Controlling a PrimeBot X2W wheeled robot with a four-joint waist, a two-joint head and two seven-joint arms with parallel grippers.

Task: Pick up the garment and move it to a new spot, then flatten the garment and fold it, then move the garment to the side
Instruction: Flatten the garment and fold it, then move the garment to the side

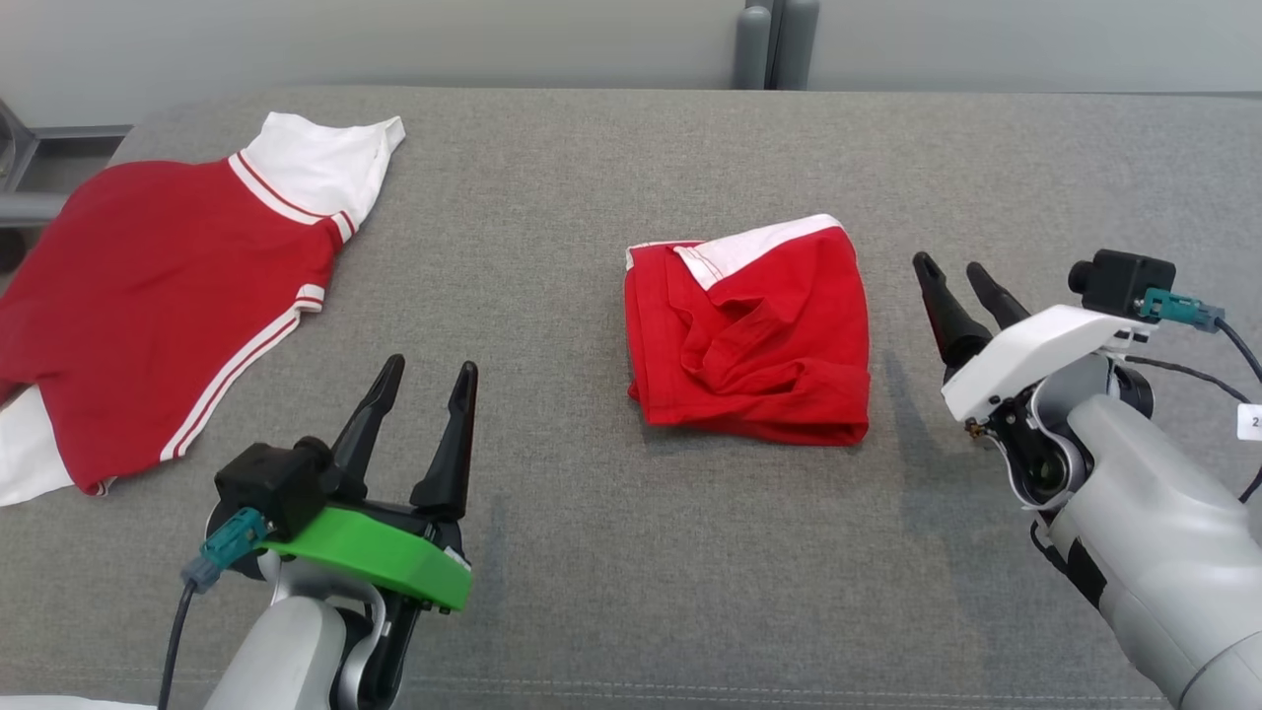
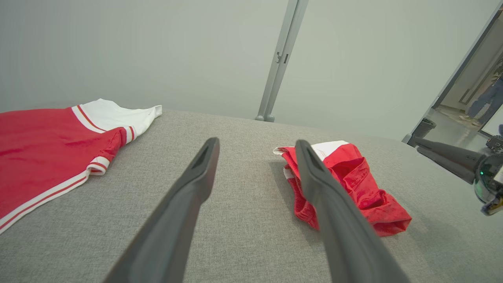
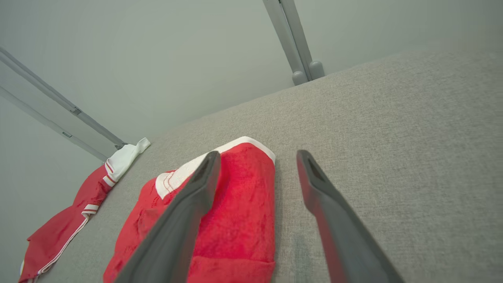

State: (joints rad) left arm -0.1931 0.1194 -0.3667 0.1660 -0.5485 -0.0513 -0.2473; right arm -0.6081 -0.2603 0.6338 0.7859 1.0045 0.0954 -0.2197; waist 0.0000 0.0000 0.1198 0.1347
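Far left, a second red-and-white garment (image 1: 148, 286) lies spread out on the grey table (image 1: 592, 572). I judge it's not the one for this step, so I leave it alone.

Next along, my left gripper (image 1: 432, 365) hovers at the near left, fingers wide apart with nothing between them.

In the centre sits the folded garment (image 1: 749, 335), a rough red square. A white band shows along its far edge and creases are bunched in the middle.

Just right of it, my right gripper (image 1: 948, 264) hangs with its fingers apart too, empty and not touching the cloth.

The fold looks done to me, so I reckon the step in hand is shifting the bundle to the side. To do it well, I'd come in low from both flanks, left gripper on the left edge and right gripper on the right. Each should pinch the whole stack, bottom layer included. Catch only the top layer and the fold will likely peel open on the lift. I'd raise both sides level and together, then carry it right, where the table looks free, and set it down flat before letting go.
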